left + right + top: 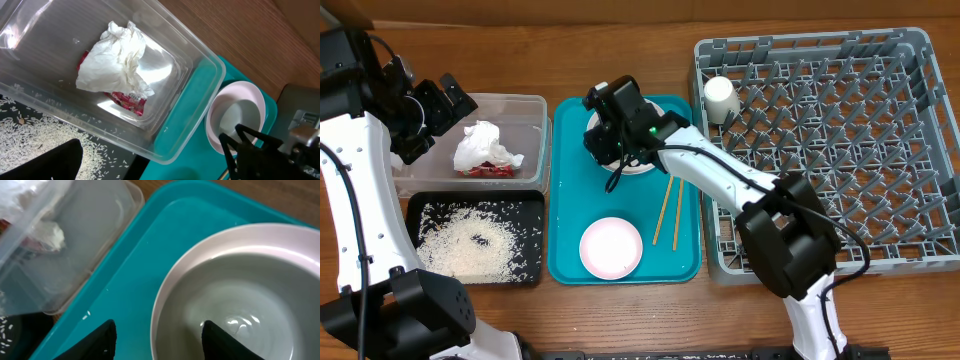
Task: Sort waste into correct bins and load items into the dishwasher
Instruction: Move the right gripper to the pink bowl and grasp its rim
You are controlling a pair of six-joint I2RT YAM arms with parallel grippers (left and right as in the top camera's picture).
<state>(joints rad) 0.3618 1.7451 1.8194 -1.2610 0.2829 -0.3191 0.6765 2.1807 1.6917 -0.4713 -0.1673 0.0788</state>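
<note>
Bowl sits at the far end of teal tray, just beside tub. By my read it is the next item due for rack.

- **How it handles:** White, round and deep, it looks like glazed ceramic or melamine. That makes it rigid, smooth and probably slippery, with some weight. It could chip if dropped or knocked on the rack. It is empty inside, with only light glare.
- **Right gripper:** Hangs over the bowl with fingers part open, straddling the rim on the tub side. One finger is outside the wall over the tray and the other is inside the bowl. Nothing is clamped yet, and I cannot tell if the tips touch.
- **Where to hold:** A rim pinch looks like the sensible hold. The wall is thin, there is no handle, and the bowl is too wide to span whole. A one-sided pinch lets the bowl swing or slip, so seat deep on the wall, squeeze firm and lift slow.
- **Left gripper:** Hangs over the tub's far edge, carrying nothing I can see. I cannot tell how wide its fingers stand.
- **Other things:** Napkin and packet lie in the tub, and rice lies in black tray. Cup is in a rack corner. Plate and chopsticks are on the teal tray.
</note>
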